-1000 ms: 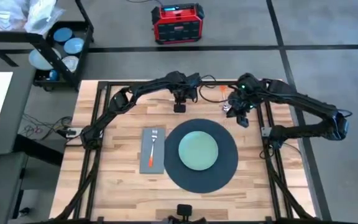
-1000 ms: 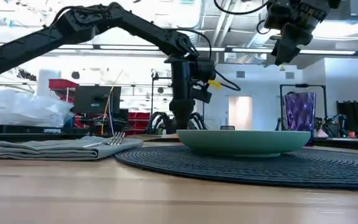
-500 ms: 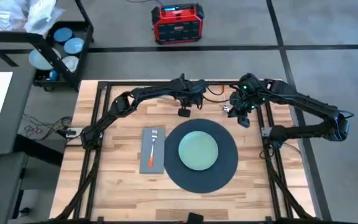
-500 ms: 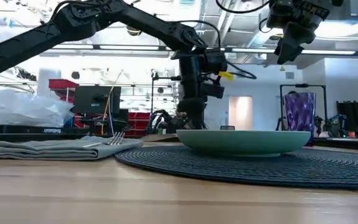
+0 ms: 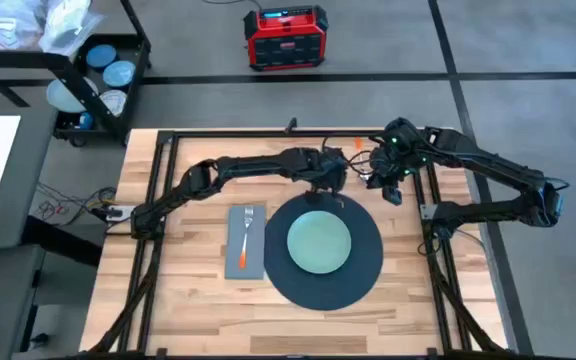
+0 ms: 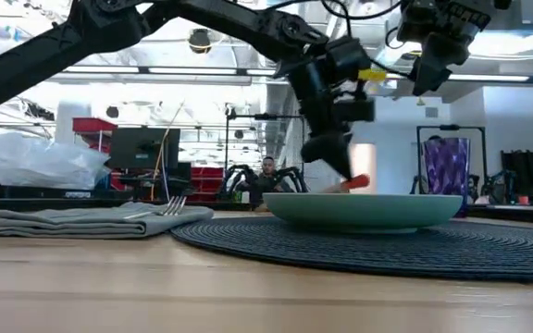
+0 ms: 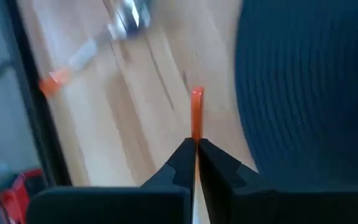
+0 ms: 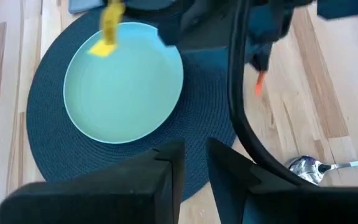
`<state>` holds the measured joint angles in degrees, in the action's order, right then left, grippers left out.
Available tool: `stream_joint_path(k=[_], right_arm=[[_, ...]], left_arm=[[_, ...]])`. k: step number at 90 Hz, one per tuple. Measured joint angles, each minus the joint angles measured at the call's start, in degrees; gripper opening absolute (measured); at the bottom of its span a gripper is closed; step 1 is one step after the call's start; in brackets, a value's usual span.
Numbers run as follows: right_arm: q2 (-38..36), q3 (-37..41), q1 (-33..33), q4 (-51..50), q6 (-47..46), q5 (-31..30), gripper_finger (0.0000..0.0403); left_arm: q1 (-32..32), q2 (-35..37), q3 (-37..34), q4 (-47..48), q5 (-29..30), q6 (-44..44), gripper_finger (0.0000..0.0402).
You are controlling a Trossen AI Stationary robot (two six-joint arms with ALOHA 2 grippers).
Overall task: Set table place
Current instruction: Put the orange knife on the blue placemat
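napkin (image 5: 245, 241) with fork (image 5: 246, 228) sits left of the mat (image 5: 324, 250) | left gripper (image 7: 196, 144), above the mat's far edge, pinches an orange-handled utensil (image 7: 196, 109) — thin, stiff, light, likely slick; you'd grip mid-handle | plate (image 5: 319, 242) centred on the mat | right gripper (image 5: 383, 179) hovers farther right, jaws narrowly parted, empty

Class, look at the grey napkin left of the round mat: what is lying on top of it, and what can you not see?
An orange-handled fork lies lengthwise on the napkin, tines toward the table's far edge. Whatever is beneath the napkin is covered and cannot be seen.
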<state>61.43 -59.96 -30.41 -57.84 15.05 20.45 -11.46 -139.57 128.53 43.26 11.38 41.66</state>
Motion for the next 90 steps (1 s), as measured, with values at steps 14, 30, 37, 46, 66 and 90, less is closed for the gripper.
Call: stream_joint_path(k=[14, 30, 37, 46, 66, 90], right_arm=[[-0.02, 0.00, 0.00, -0.07, -0.27, 0.00, 0.0056], [-0.01, 0.00, 0.00, -0.15, -0.46, 0.02, 0.0056], [-0.02, 0.00, 0.00, -0.15, -0.64, 0.03, 0.0056], [-0.02, 0.02, 0.00, -0.20, -0.90, 0.08, 0.0056], [-0.02, 0.02, -0.08, -0.29, 1.76, 0.37, 0.0056], [0.00, 0.21, -1.68, -0.96, 1.88, -5.56, 0.0055]], left_arm=[[1.84, -0.98, 0.12, -4.80, -2.04, -0.85, 0.0000], [5.88, -3.00, 0.06, -8.20, -4.51, -1.31, 0.0000], [7.61, -4.54, 0.14, -11.73, -5.29, -0.21, 0.0000], [9.05, -5.15, -0.07, -13.51, -5.74, -0.20, 0.0000], [11.43, -4.93, 0.91, -17.75, -4.40, -3.05, 0.0000], [7.81, -4.85, 1.95, -11.89, 4.25, -0.34, 0.0000]])
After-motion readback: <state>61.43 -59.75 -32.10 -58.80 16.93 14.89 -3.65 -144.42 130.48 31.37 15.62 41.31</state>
